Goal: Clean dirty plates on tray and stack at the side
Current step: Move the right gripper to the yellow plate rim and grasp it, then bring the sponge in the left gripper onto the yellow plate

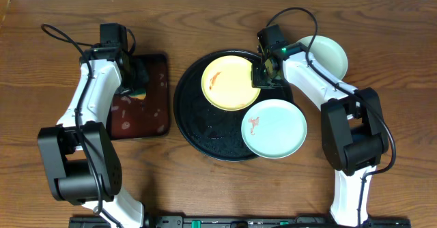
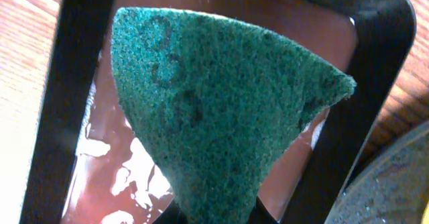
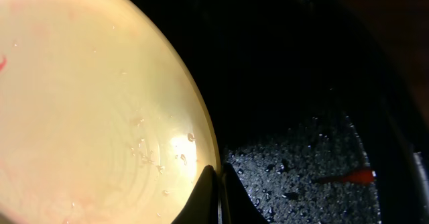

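Right claw (image 3: 216,184) is pressed onto the rim of the yellow plate (image 3: 87,103). As far as the wrist view shows, one finger sits above the lip and one below, with barely a sliver between the tips. The plate lies flat in the black tray (image 3: 301,150), extending from the claw toward the left arm's side. Handling judgement: small, shallow, stiff, probably light. Its surface is glossy and beaded with water droplets (image 3: 147,153) just inboard of the claw, so expect it to be slippery. An edge pinch gives thin purchase, and the plate may pivot or slide out if raised fast; a deeper bite across the lip and a level lift look safer. It would likely chip if dropped. A red-orange smear (image 1: 214,80) sits on the side of the plate away from the claw, so it is not yet clean. The smeared mint plate (image 1: 276,129) lies nearer the robot's base than the claw, riding over the tray rim, close to the yellow plate's edge. The second mint plate (image 1: 331,54) rests on the wooden table (image 1: 205,194) just outboard of the claw, off the tray, and looks unmarked. The tray floor is wet, with a red fleck (image 3: 355,177) right of the fingertips. Left claw (image 1: 136,78) pinches a green scouring pad (image 2: 221,110) above the reddish-brown tray (image 1: 160,115); the pad hides its jaws. Room is tight: two plates and the tray rim are all near the right claw.
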Controlling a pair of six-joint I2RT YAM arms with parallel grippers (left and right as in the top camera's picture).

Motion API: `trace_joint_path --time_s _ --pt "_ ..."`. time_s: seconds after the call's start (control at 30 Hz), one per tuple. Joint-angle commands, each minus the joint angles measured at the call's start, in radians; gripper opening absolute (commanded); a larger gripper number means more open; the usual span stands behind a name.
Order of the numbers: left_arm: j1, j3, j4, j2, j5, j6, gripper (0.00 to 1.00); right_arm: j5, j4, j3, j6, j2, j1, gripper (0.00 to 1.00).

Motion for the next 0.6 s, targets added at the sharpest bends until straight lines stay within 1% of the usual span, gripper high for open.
trace_joint_path --time_s 0.0,0.1,0.2,0.27,0.3,0.37,0.47,0.5,0.57 --pt "0.006 0.002 0.011 -0.043 0.021 0.02 0.07 -0.061 -0.013 -0.003 -0.017 0.016 0.018 0.01" --pt "0.006 0.005 0.021 -0.044 0.026 0.02 0.07 -0.063 -0.012 -0.003 -0.022 0.016 0.019 0.01" --pt "0.001 0.017 -0.01 -0.081 0.092 0.02 0.07 -0.066 -0.02 -0.003 -0.059 0.016 0.019 0.01" --pt "-0.004 0.017 0.029 -0.101 0.044 0.02 0.07 -0.066 -0.019 -0.003 -0.061 0.016 0.023 0.01" --pt "-0.004 0.017 0.045 -0.102 -0.008 0.02 0.07 -0.066 -0.013 -0.003 -0.061 0.016 0.026 0.01" --pt "0.0 0.017 0.044 -0.097 -0.067 0.019 0.08 -0.07 0.0 -0.003 -0.062 0.016 0.03 0.01" --pt "0.003 0.018 0.014 -0.098 -0.02 0.02 0.07 -0.07 -0.003 -0.002 -0.062 0.016 0.031 0.01" --pt "0.002 0.019 0.015 -0.112 0.023 0.02 0.07 -0.078 -0.009 -0.002 -0.067 0.016 0.031 0.01" --pt "0.002 0.023 0.015 -0.141 0.082 0.02 0.08 -0.125 -0.008 -0.002 -0.113 0.016 0.031 0.01"
